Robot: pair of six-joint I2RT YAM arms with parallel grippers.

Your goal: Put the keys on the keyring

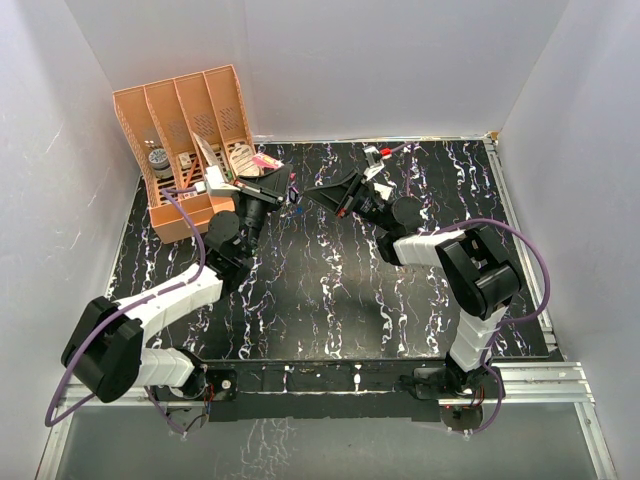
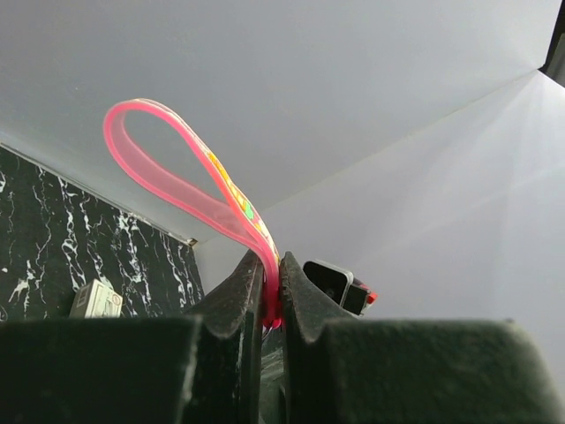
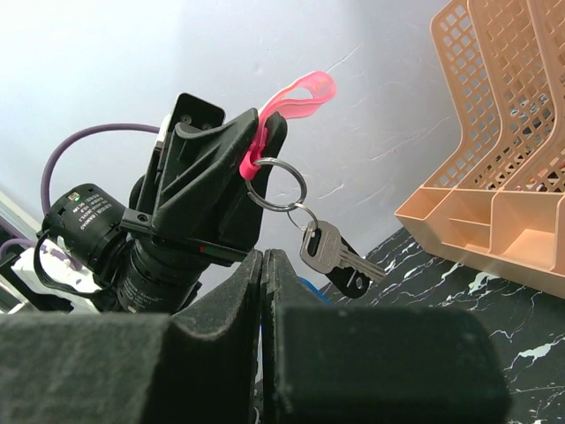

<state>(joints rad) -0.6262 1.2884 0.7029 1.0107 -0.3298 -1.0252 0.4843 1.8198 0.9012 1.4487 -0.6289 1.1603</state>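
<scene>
My left claw (image 3: pixel 256 150) is pinching the pink strap (image 3: pixel 296 95) of the keyring up off the worktop (image 1: pixel 330 300), with the strap's loop standing above the fingers. The silver ring (image 3: pixel 305 187) hangs just below that grip, its open face turned towards my right wrist camera. One key (image 3: pixel 327 252) dangles from it on a small link, its long axis slanting down and away towards the orange rack (image 1: pixel 185 130).

My right claw (image 3: pixel 263 261) sits just under and in front of the ring, fingers pressed together to a thin slit. I cannot tell whether anything is nipped in that slit. A sliver of blue (image 3: pixel 309 285) shows just past the right fingertip. I take it for the blue-headed key, but I cannot tell whether it is on the ring or loose.

The ring lies up and ahead of my right claw, which makes that the arm to do the threading while the left one holds.
</scene>
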